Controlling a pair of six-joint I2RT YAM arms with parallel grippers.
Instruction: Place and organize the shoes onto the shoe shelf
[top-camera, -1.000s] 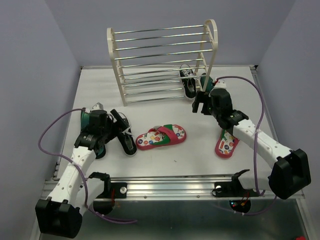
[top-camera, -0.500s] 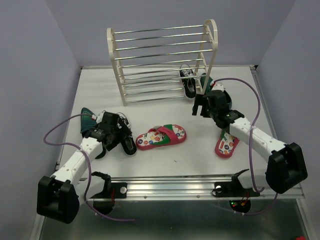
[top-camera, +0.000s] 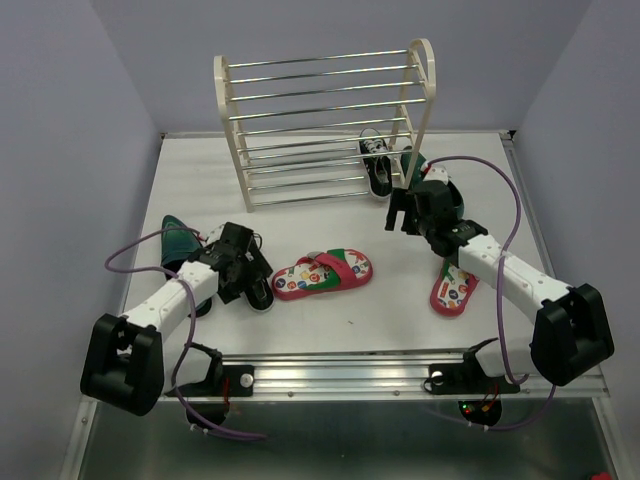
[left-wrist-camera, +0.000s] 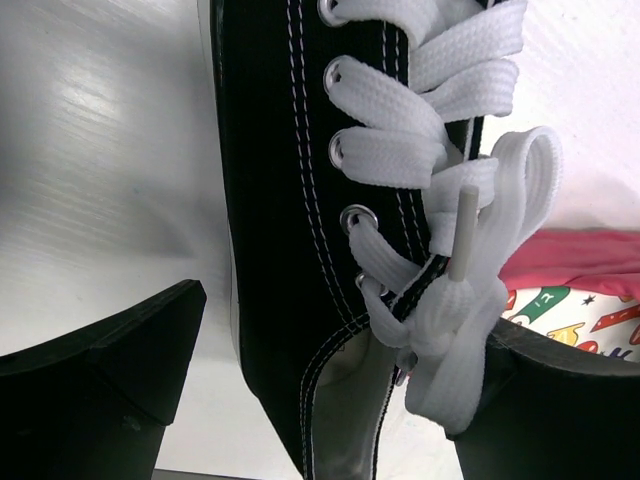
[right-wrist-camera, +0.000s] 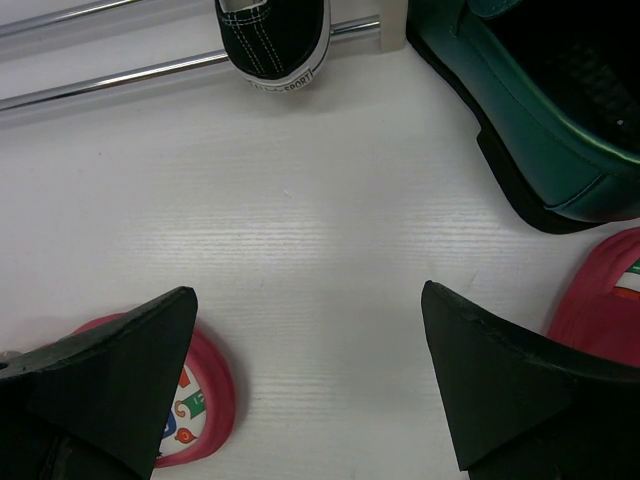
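White table (top-camera: 330, 320) carries most of your work: the shelf (top-camera: 232, 110) holds only one sneaker (top-camera: 378, 168). Flip-flops (top-camera: 322, 272), green shoes (right-wrist-camera: 540, 120) and the second sneaker (left-wrist-camera: 280, 200) remain. Your left gripper (left-wrist-camera: 345, 320) straddles it, spread wide; your right gripper (right-wrist-camera: 310, 310) hangs wide, empty.

Two black sneakers (left-wrist-camera: 290, 240), two flip-flops (top-camera: 322, 272), two teal dress shoes (right-wrist-camera: 540, 130), one shelf (top-camera: 228, 110).

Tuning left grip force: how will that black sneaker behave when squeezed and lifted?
The sneaker sits inside the open left gripper. Its stitched canvas sides will probably cave in rather than resist. The loose laces look floppy and may snag. Mostly fabric, so probably light.
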